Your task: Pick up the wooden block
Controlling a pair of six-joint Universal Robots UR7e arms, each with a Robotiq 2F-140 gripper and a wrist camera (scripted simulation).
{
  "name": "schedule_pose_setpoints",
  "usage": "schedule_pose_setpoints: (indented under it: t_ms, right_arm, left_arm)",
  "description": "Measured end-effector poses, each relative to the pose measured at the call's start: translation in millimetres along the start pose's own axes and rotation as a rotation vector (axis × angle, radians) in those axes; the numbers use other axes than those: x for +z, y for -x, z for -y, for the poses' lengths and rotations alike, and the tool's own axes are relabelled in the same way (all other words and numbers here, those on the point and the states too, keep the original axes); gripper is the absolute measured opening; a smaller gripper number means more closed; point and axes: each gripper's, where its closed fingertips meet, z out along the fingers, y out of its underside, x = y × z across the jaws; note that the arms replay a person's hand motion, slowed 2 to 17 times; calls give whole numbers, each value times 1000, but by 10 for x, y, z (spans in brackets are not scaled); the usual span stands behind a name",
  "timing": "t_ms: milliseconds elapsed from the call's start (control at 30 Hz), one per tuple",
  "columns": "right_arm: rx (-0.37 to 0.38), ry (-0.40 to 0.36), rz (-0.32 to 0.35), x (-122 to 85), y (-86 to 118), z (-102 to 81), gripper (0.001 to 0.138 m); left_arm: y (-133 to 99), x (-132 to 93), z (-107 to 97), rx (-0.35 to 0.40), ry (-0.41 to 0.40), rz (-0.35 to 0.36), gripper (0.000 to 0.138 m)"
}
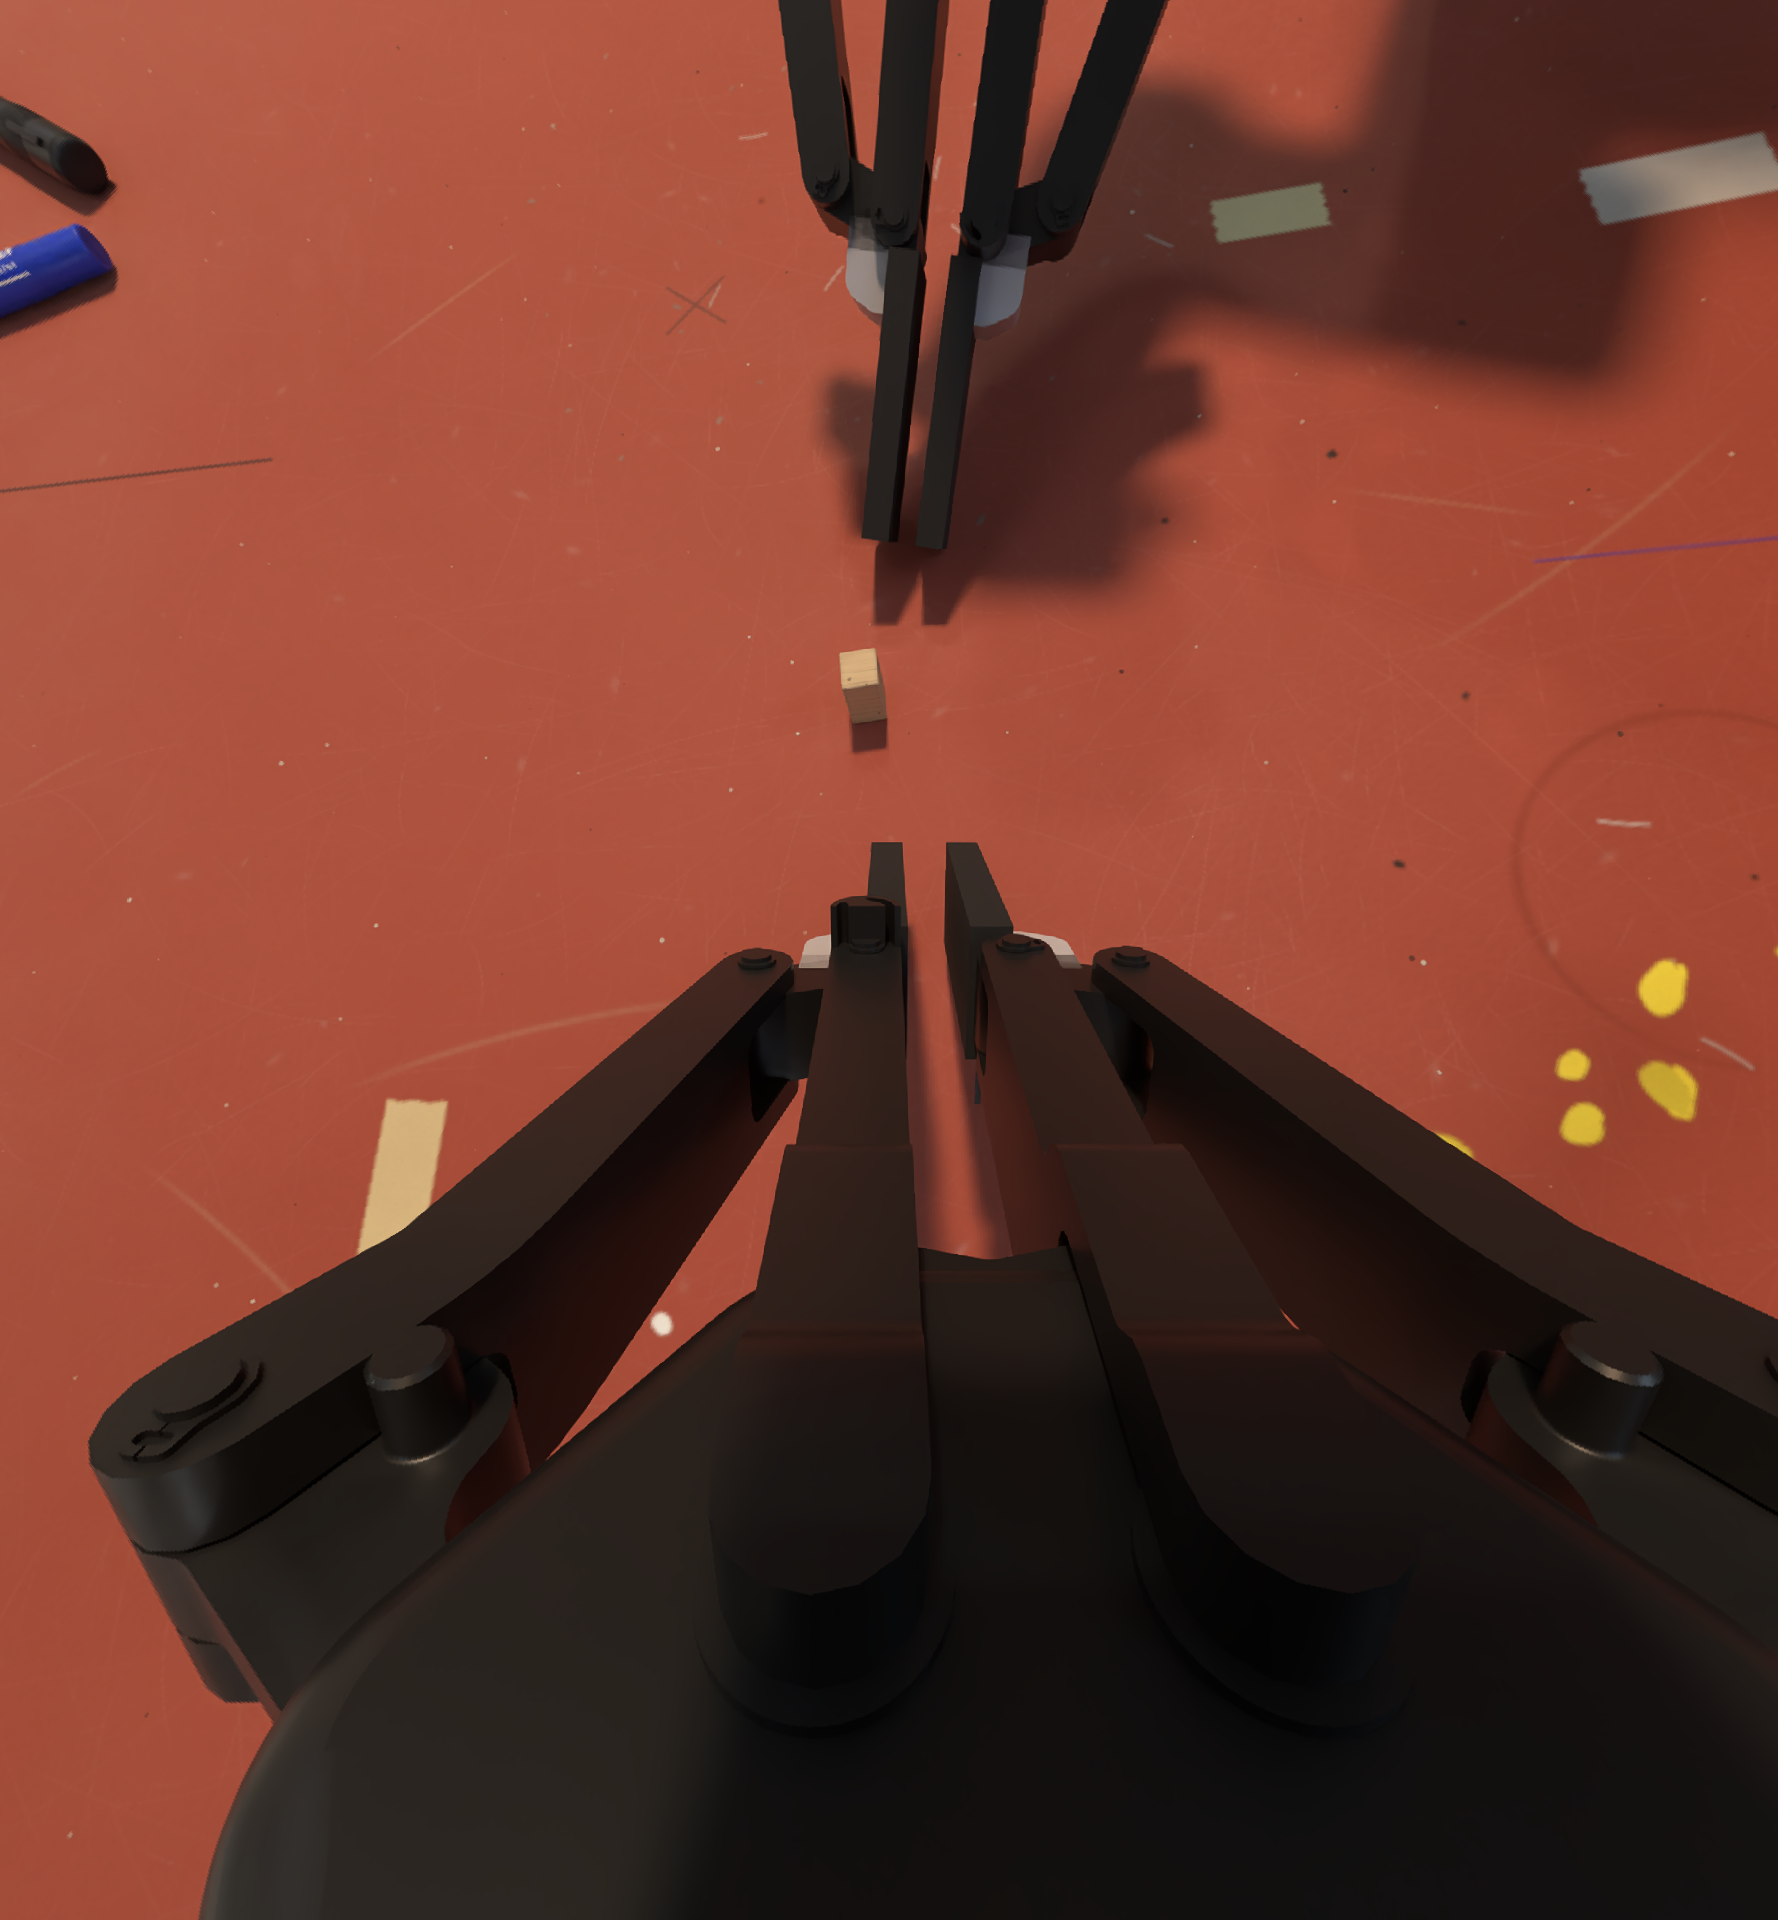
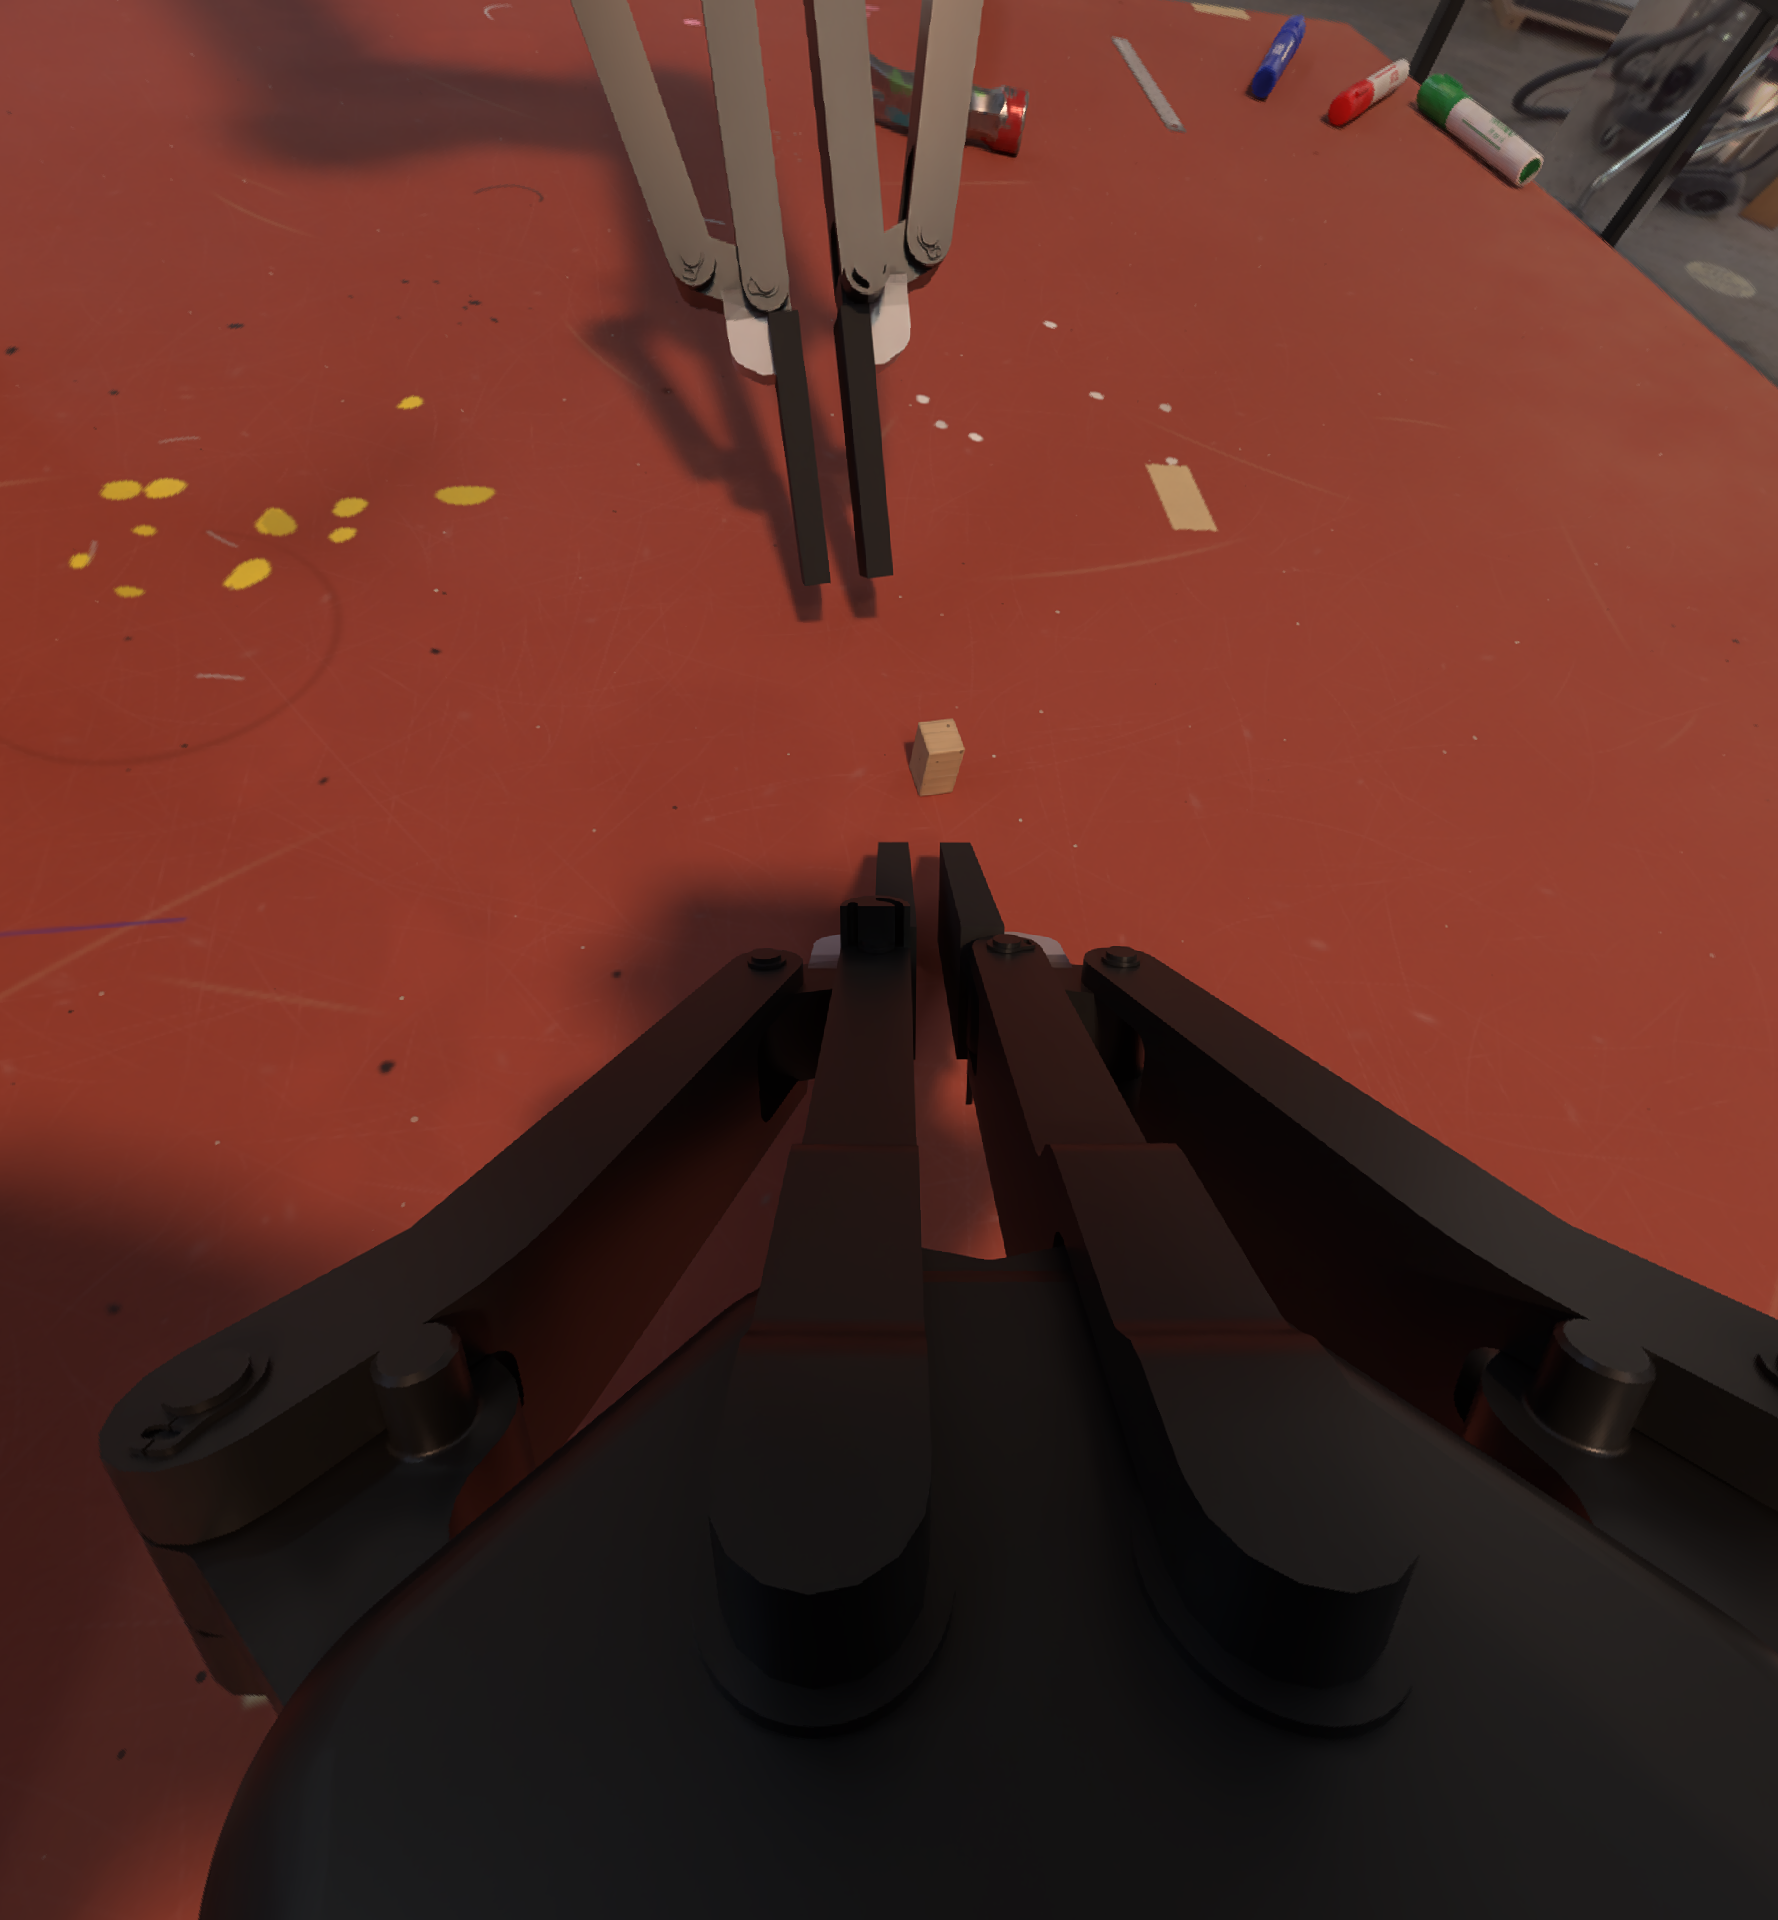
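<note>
A small pale wooden block [image 1: 861,685] stands upright on the red table [image 1: 345,727], between the two grippers; it also shows in the right wrist view [image 2: 936,757]. My left gripper [image 1: 924,854] is slightly open and empty, a short way before the block. My right gripper [image 2: 923,854] is slightly open and empty too, just short of the block, which sits slightly right of its fingertips. The right gripper shows beyond the block in the left wrist view [image 1: 906,538], and the left gripper in the right wrist view [image 2: 846,574]. Neither touches the block.
A black marker [image 1: 17,125] and a blue marker [image 1: 12,278] lie at the far left. Blue [image 2: 1276,57], red [image 2: 1368,91] and green-capped [image 2: 1479,130] markers and a can [image 2: 999,116] lie near the table's far edge. Tape strips [image 1: 402,1174] and yellow paint spots [image 1: 1662,987] mark the surface.
</note>
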Motion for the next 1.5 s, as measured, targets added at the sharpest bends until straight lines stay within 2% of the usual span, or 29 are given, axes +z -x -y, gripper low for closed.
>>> schedule_pose_setpoints:
  t_ms: [267,600,800,1000,1167,1500]
  right_arm:
    - [2,1,12,8,6,5,6]
    - [13,1,34,10,19,5,5]
    - [20,2,40,11,18,4,5]
    - [22,1,31,11,10,5,6]
    - [25,0,4,10,-26,5,12]
    - [22,-1,-6,11,-40,6,14]
  left_arm:
    - [7,-12,-15,15,-18,20,12]
    - [95,-58,-90,-18,-4,49,14]
    - [78,-50,-56,-40,-24,39,15]
    - [63,-40,-10,-16,-36,50,16]
    - [111,-39,67,14,-53,98,16]
    - [132,100,413,38,-118,145,17]
